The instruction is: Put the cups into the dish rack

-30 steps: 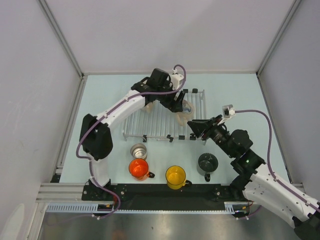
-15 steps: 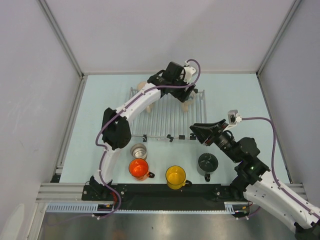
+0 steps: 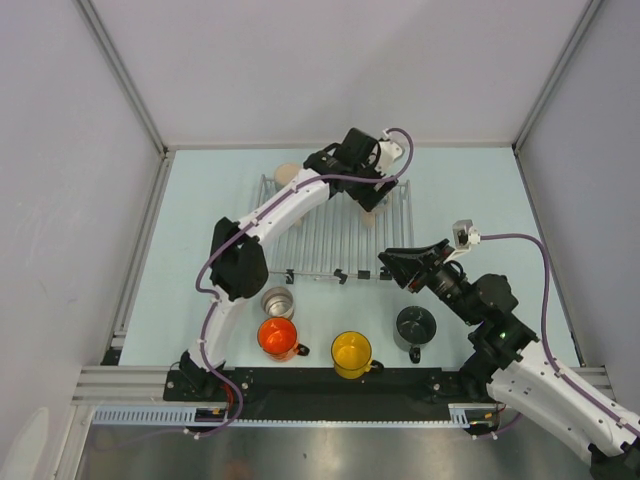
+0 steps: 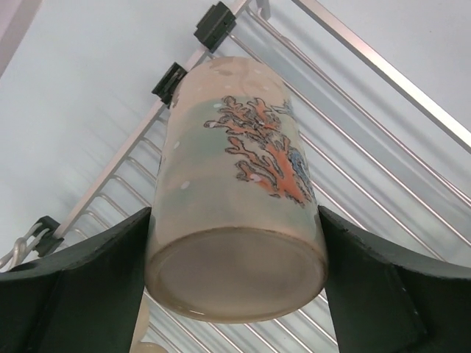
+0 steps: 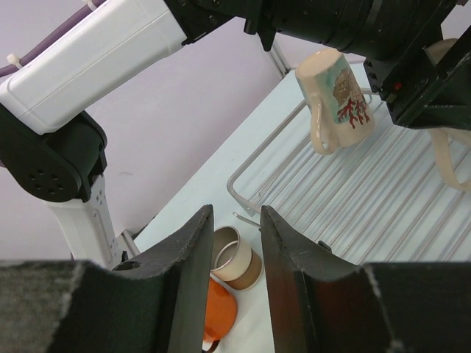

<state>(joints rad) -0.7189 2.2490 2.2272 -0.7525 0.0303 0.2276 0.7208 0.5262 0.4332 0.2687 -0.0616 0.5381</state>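
At the far right corner of the flat silver wire dish rack (image 3: 320, 235), a coral-printed beige mug (image 3: 371, 207) is sitting in the left claw (image 3: 372, 198). The left wrist view is showing this mug (image 4: 235, 147) base-first, with its mouth pointing away towards the rack wires (image 4: 383, 125). I cannot tell whether its rim is touching them. The left claw (image 4: 235, 217) is opening to let go of it, with one dark finger (image 4: 81, 287) lying against each side of the mug's body.

A second beige mug (image 3: 287, 173) is standing at the rack's far left corner. In the right wrist view it (image 5: 335, 95) is showing a similar coral print, with its handle facing the near side of the rack (image 5: 368, 198).

The right claw (image 3: 385, 263) is hovering just beside the rack's near right corner and pointing left. Its fingers (image 5: 188, 279) are standing a little apart with nothing between them.

The other four cups are waiting in front of the rack's near edge on the pale green worktop (image 3: 200, 220). A shiny steel cup (image 3: 277, 301) is sitting upright just near the rack's left end, with an orange mug (image 3: 277, 337) touching or almost touching it on the near side. A yellow mug (image 3: 351, 352) is sitting to the right of the orange one. A dark grey mug (image 3: 415, 325) is sitting further right, near the right arm.
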